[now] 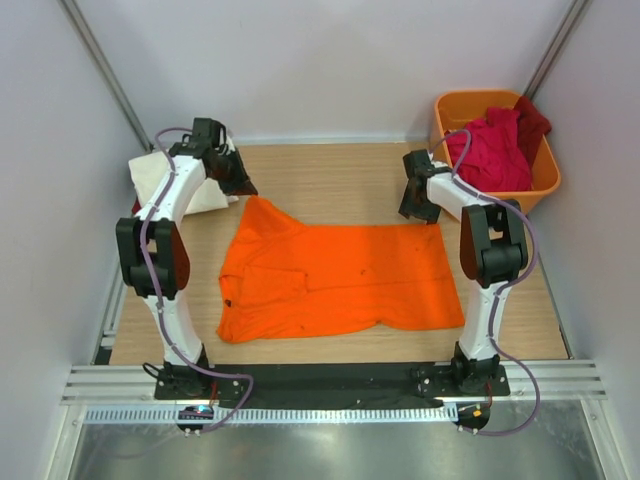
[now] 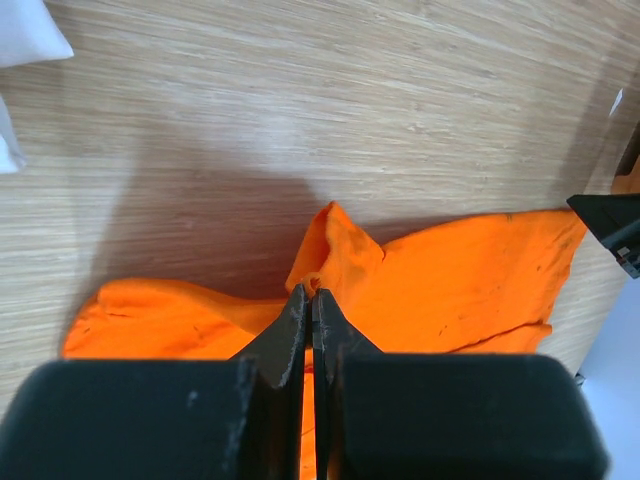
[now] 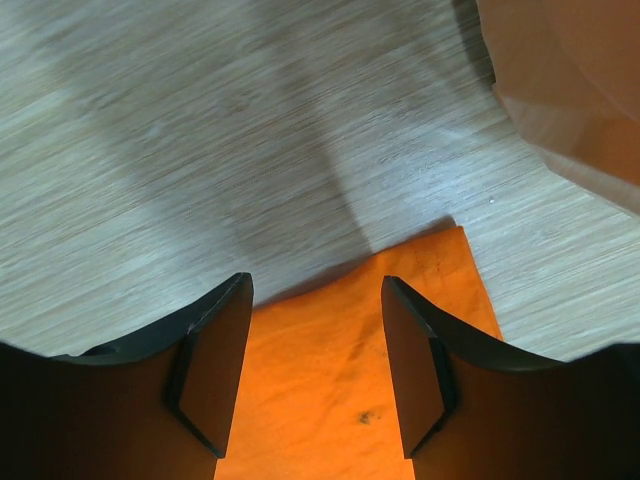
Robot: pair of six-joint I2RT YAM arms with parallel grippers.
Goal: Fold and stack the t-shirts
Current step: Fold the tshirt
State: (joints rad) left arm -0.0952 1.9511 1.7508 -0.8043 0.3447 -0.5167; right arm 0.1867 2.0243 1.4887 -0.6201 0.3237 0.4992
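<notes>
Your left gripper (image 2: pixel 311 295) pinches the orange t-shirt (image 1: pixel 340 275) fold; your right gripper (image 3: pixel 315 288) gapes over its corner.

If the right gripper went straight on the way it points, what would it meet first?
Most likely the orange t-shirt, near its corner, which lies between the open fingers; the table sits just beneath. Depth is unclear.

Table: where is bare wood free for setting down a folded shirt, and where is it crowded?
The far strip of table is bare, between the back wall and the orange t-shirt. A thin strip lies free along the shirt's near hem. Crowded: far left, the cream t-shirt; far right, the tub.
</notes>
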